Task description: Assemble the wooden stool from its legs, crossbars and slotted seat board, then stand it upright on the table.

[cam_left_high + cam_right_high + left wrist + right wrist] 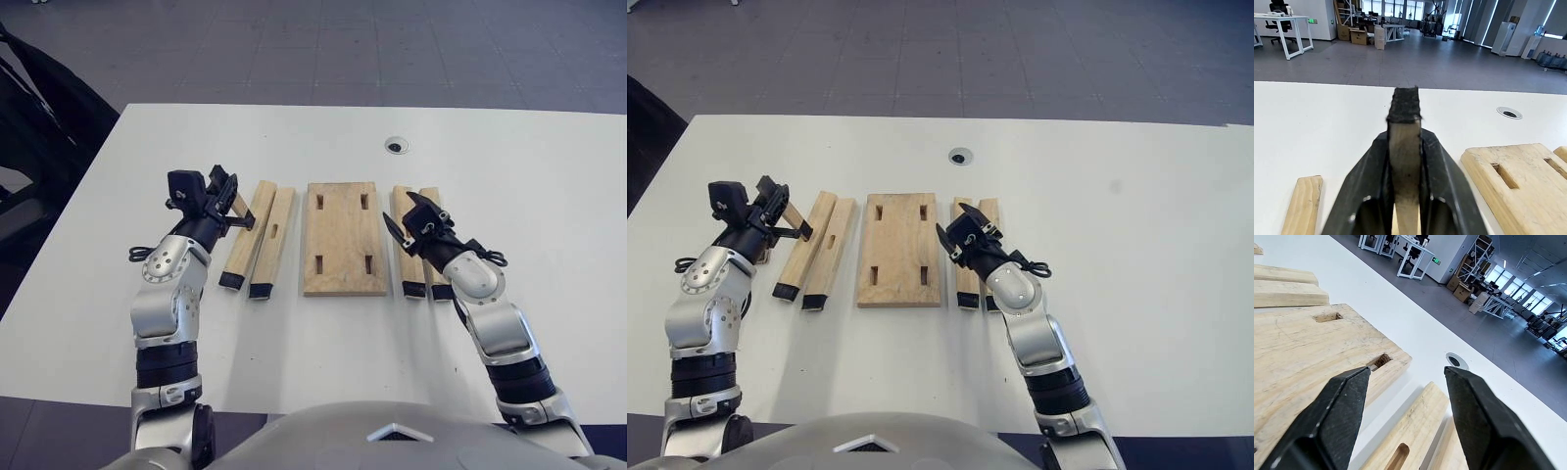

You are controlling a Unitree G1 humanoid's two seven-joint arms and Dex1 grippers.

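The left gripper (pixel 223 201) is clamped tight on a black-tipped wooden piece (pixel 1403 142), just beside the left pair of legs (pixel 257 242). The slotted seat board (pixel 343 238) lies flat mid-table (pixel 549 196) — the right gripper (pixel 404 217) hangs part open, empty, over the right pair of legs (pixel 415 257).

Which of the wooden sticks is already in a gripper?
The short black-tipped stick, clamped in the left gripper. The four longer sticks lie loose on the table, two either side of the seat board.

one slotted seat board (pixel 343 238) and five black-tipped wooden bars (pixel 245 250) are in sight.
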